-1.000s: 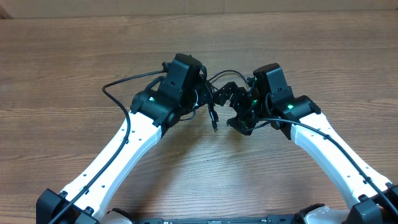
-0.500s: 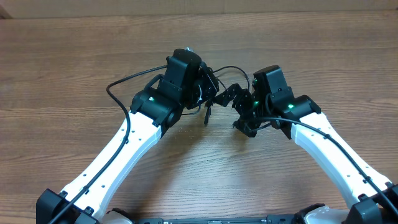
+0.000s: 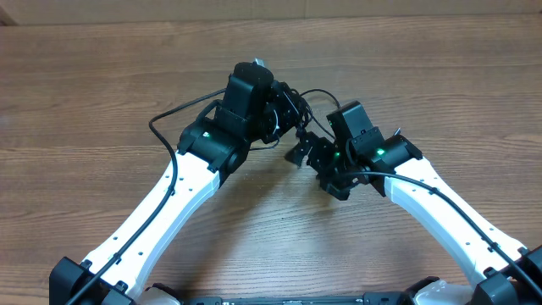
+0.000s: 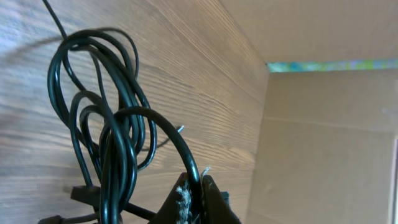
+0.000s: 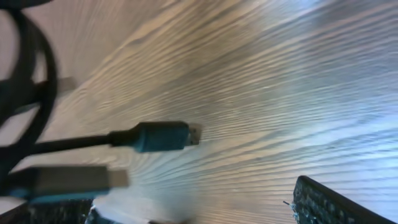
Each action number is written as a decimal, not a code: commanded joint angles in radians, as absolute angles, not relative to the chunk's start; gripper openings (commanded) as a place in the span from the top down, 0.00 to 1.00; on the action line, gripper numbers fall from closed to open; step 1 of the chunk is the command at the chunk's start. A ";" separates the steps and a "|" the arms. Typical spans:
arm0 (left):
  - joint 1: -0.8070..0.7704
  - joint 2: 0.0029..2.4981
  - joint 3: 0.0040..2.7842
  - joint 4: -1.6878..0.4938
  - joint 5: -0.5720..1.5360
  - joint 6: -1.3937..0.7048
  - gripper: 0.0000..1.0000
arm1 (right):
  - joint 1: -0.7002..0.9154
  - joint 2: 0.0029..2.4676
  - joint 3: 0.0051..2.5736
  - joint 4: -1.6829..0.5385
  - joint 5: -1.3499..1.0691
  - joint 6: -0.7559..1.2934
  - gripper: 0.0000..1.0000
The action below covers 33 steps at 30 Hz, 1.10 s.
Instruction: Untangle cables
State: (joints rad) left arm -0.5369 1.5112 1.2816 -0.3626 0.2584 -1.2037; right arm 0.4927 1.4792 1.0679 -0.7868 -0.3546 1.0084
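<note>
Cables (image 4: 112, 143) bunch in black loops over the table (image 3: 102, 68), where we see our left gripper (image 4: 194, 198) with jaws clamped on one strand and our right gripper (image 3: 318, 169) just beside them, jaws wide apart, holding nothing.

Your desk (image 3: 102, 76) is plain brown wood, with the grain running from 9 to 3 o'clock. A cardboard wall (image 3: 339, 8) stands along its 12 o'clock edge. The cables (image 4: 121, 162) sit bunched just off centre toward 12. Can't tell if any strand actually rests on the wood.
</note>
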 commanded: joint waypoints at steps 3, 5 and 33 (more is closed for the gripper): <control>-0.505 1.503 1.287 -0.384 0.300 -1.241 0.96 | 0.498 1.484 1.084 -0.841 -0.280 0.967 0.00; -0.498 1.503 1.287 -0.475 0.248 -1.140 0.96 | 0.495 1.484 1.084 -0.878 -0.260 0.967 0.00; -0.505 1.821 1.191 -0.848 -0.059 -1.050 0.96 | 0.490 1.483 1.084 -0.884 -0.242 0.967 0.00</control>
State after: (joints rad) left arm -0.5022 1.7939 1.1973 -0.8402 -0.0532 -1.0687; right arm 0.4923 1.4803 1.0679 -0.8864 -0.2577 0.9714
